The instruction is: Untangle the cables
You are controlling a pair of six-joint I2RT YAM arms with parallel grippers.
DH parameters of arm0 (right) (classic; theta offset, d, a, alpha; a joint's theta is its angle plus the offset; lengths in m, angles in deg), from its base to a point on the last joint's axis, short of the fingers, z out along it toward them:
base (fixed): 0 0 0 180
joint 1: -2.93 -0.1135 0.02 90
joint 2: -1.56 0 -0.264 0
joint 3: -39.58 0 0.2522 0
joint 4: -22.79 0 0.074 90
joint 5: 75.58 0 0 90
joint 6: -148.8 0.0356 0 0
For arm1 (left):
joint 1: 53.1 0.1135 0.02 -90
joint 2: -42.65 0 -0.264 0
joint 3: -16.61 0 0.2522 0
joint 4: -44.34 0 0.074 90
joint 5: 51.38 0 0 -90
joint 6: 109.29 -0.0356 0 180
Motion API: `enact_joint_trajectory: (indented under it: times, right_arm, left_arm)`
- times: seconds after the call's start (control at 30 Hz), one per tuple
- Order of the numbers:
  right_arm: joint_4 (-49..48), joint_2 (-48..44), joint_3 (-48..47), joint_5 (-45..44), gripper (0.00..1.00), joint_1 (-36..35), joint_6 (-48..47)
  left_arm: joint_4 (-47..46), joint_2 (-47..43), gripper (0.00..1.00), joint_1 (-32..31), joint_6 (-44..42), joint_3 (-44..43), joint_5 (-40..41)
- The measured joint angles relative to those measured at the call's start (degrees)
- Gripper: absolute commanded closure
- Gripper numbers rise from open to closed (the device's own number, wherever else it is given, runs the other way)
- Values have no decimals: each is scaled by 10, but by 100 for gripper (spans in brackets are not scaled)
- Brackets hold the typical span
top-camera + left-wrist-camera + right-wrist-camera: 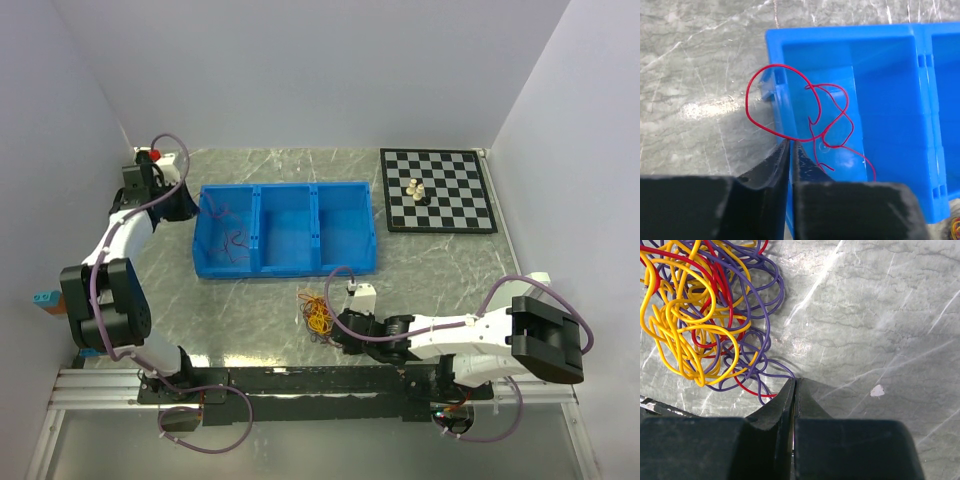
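a: why's the left gripper (791, 144) at the blue bin (840, 35)?
b: clamped on one red cable (748, 102), likely sorting it. right gripper (794, 382), jaws together, sits beside the tangled cables (690, 315) on the bench (880, 315).

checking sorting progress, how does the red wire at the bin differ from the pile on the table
The red wire is a single strand; the pile mixes yellow, purple and red strands. The red wire straddles the blue bin wall, seemingly pinched by the left gripper; the pile lies on the table beside the shut right gripper. Both are thin, curly.
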Motion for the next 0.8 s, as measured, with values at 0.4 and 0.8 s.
enact_joint_trajectory:
  times: [0.4, 0.8]
  right_arm:
    - [-7, -5, 6, 0, 100, 0, 2]
    - [-15, -13, 15, 0, 100, 0, 4]
  left_arm:
    - [-18, -70, 99, -89, -12, 42, 29]
    - [-16, -92, 52, -143, -3, 44, 59]
